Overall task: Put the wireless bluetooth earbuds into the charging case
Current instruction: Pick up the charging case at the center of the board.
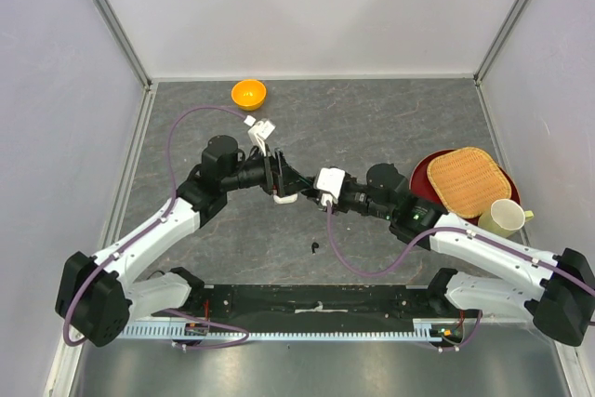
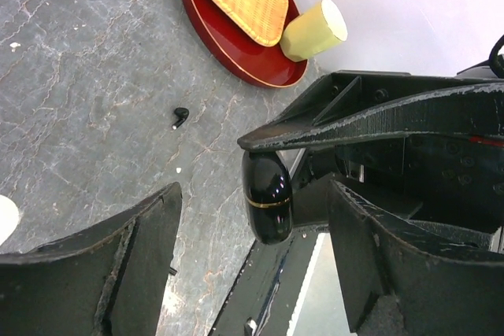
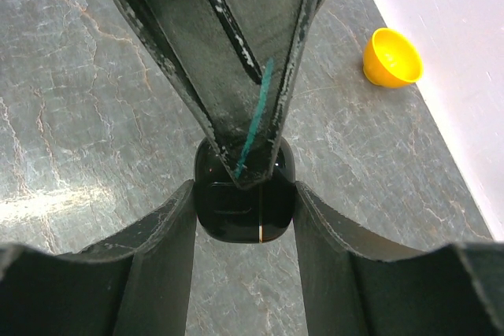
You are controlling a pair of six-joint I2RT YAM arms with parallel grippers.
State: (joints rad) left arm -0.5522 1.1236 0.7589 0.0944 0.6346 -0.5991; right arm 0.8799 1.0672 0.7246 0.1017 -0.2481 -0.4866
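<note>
The charging case, a glossy black pebble with a thin gold seam, is clamped between the fingers of my right gripper above the table. In the left wrist view the case hangs between the spread fingers of my left gripper, with a gap on each side. One left finger crosses over the top of the case. The two grippers meet at mid-table, left and right. Two black earbuds lie loose on the table. No white earbuds show clearly.
A red plate carrying a woven mat and a pale yellow cup sits at the right. An orange bowl stands near the back wall. A black rail runs along the near edge.
</note>
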